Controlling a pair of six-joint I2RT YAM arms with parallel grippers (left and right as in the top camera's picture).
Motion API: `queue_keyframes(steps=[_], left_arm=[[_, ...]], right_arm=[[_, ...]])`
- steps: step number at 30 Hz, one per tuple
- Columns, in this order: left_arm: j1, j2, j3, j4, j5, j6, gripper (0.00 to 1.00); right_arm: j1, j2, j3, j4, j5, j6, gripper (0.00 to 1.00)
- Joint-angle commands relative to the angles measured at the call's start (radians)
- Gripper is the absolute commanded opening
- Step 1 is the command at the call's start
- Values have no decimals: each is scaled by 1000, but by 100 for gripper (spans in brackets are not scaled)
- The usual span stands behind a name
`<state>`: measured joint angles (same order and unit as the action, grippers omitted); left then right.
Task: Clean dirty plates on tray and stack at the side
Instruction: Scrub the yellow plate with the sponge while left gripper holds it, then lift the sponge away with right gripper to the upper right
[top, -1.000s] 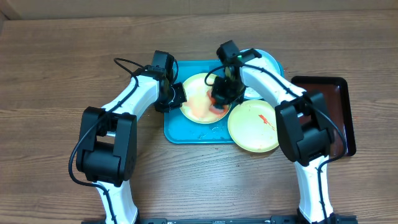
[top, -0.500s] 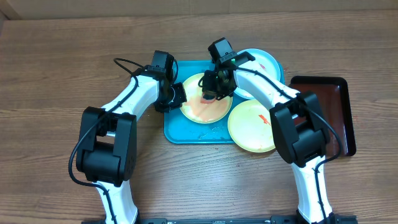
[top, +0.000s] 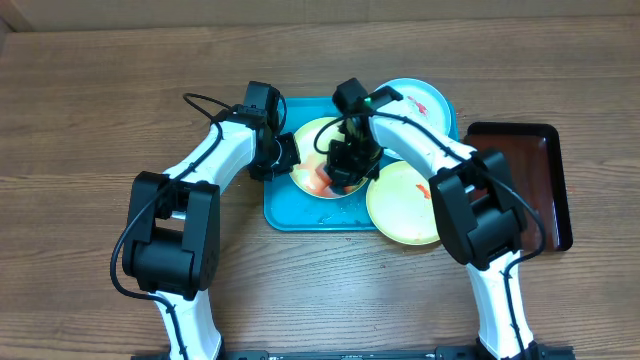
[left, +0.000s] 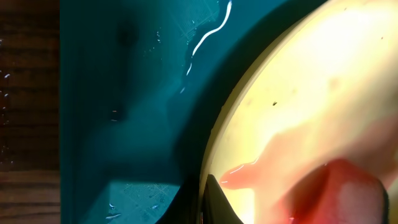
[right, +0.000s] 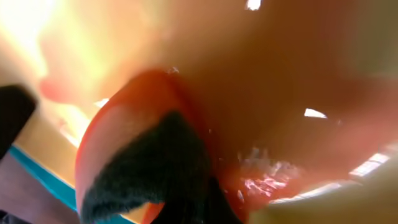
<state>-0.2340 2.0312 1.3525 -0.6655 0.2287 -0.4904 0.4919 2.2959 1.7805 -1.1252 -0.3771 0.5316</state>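
Observation:
A pale yellow plate (top: 312, 150) with a red-orange smear lies on the teal tray (top: 285, 212). My left gripper (top: 284, 156) is shut on its left rim; the left wrist view shows the rim (left: 224, 124) between the fingertips (left: 208, 200), over the tray (left: 124, 93). My right gripper (top: 350, 166) presses a red-orange sponge with a dark side (right: 124, 143) onto this plate (right: 261, 68); its fingers (right: 189, 202) are closed on the sponge. A second yellow plate (top: 405, 205) with a red smear overlaps the tray's front edge. A light blue-white plate (top: 418, 100) lies at the tray's back right.
A dark brown-red tray (top: 548, 165) sits on the wooden table to the right of the plates. Both arms cross over the teal tray, close together above the plate. Water drops show on the tray's floor in the left wrist view.
My right gripper slid with the sponge from the plate's right side to its back, then down to its front. The red smear now spreads toward the plate's front left. The left gripper has not moved.

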Motion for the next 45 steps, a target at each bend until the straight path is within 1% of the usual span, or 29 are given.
queue_keyframes(steps=[1,6,9,15,17,19,25,28,33,39,45], left_arm=[[-1,32,-11,10,-18,19,4],[-1,32,-11,9,-18,20,4],[-1,32,-11,9,-18,20,4],[-1,32,-11,16,-18,23,4],[-1,32,-11,24,-18,24,4],[0,31,-8,36,-18,24,4],[0,31,26,17,-18,69,4],[0,29,63,-11,-18,109,4],[0,11,124,-44,-31,154,4],[0,-35,207,-129,-160,164,4],[-2,-117,230,-187,-306,185,4]], right_arm=[[-53,28,-6,-3,131,37,4],[-86,28,-6,115,154,37,4],[-87,28,-6,199,202,37,4],[-68,28,-6,316,184,35,4],[-61,28,-6,344,125,-22,4],[-59,26,-1,351,14,-112,4],[-103,-16,113,206,8,-117,4],[-157,-90,239,71,8,-126,4],[-248,-193,358,-61,9,-181,4],[-403,-315,388,-142,16,-188,4],[-557,-364,388,-224,24,-197,4]])
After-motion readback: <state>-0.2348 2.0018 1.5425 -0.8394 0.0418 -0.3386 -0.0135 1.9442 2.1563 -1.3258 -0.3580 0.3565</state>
